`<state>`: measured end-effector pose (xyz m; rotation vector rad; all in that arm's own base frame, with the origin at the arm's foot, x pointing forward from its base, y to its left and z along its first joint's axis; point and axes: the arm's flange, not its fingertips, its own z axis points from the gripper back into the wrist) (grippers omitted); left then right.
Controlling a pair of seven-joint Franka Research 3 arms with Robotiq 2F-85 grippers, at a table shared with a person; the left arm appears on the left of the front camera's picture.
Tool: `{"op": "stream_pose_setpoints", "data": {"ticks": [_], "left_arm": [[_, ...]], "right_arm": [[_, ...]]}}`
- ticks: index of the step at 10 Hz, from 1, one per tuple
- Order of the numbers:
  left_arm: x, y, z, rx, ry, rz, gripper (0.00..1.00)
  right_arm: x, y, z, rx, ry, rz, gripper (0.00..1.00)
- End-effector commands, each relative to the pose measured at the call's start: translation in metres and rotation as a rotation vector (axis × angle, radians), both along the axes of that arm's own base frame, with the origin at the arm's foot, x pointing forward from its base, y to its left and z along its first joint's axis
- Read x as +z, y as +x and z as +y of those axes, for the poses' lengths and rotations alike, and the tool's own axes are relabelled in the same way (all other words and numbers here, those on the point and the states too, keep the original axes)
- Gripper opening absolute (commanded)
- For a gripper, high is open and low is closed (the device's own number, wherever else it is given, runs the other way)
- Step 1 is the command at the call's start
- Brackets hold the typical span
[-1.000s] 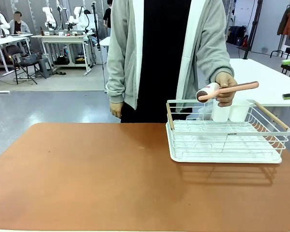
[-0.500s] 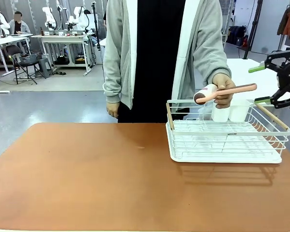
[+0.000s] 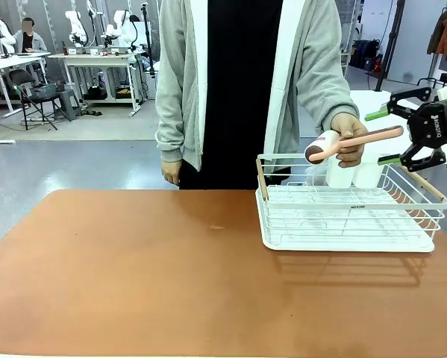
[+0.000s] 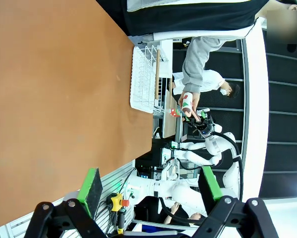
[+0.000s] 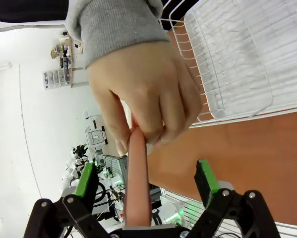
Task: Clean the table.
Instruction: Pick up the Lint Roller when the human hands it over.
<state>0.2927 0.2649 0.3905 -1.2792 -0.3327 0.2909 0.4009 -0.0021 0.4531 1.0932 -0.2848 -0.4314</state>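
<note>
The reddish-brown table (image 3: 133, 268) spreads across the front view, and its top (image 4: 54, 89) also shows in the left wrist view. A person at the far side holds out a lint roller (image 3: 354, 139) by its pink handle, above the white wire rack (image 3: 348, 216). My right gripper (image 3: 383, 136) is open, and the free end of the handle lies between its green pads. In the right wrist view the pink handle (image 5: 137, 183) runs up between the fingers of my right gripper (image 5: 146, 178) without touching them, with the person's hand (image 5: 143, 94) gripping it beyond. My left gripper (image 4: 150, 187) is open and holds nothing, high over the table.
The wire rack (image 5: 237, 54) stands on the table's right side with two white cups (image 3: 354, 173) at its back. The person stands close behind the table's far edge. White tables and other workstations lie farther off.
My right gripper has come in from the right and moved left, so the handle's end now lies between its open fingers. The person's hand has held the roller almost still.
</note>
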Motion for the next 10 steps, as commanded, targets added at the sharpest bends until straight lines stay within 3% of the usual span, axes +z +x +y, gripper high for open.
{"op": "stream_pose_setpoints", "data": {"ticks": [1,10], "left_arm": [[0.0003,-0.0062,0.0009,-0.017,0.000,-0.020,1.00],[0.0003,-0.0062,0.0009,-0.017,0.000,-0.020,1.00]], "right_arm": [[0.0014,0.0036,0.0026,0.018,0.016,-0.019,0.88],[0.0014,0.0033,-0.0027,0.013,0.026,-0.027,0.04]]}}
